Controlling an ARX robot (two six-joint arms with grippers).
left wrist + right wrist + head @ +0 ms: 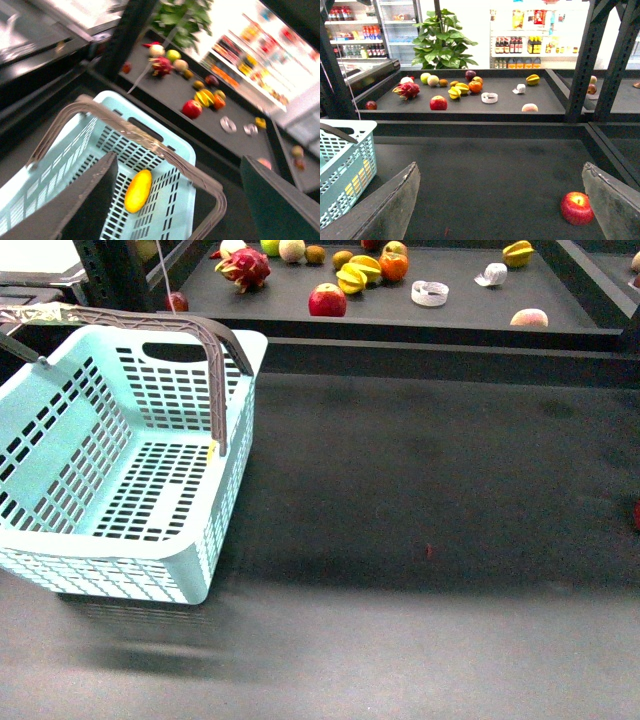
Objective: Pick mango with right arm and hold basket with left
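The mango [138,190], a smooth yellow-orange oval, lies inside the pale blue slotted basket [60,165] in the left wrist view. Yellow shows through the basket wall [355,182] in the right wrist view. In the front view the basket [60,540] stands at the left with its grey handle [150,325] raised, and I see only a sliver of the mango in it there. My left gripper [185,210] is open above the basket, its fingers either side of the handle [200,180]. My right gripper [505,215] is open and empty over the dark table. Neither arm shows in the front view.
A red apple [576,208] lies on the table by my right gripper's finger. The raised shelf [470,315] behind holds a red apple [327,301], a dragon fruit [245,268], star fruits [352,278], an orange [393,265] and other fruit. Dark frame posts [580,60] stand on the right.
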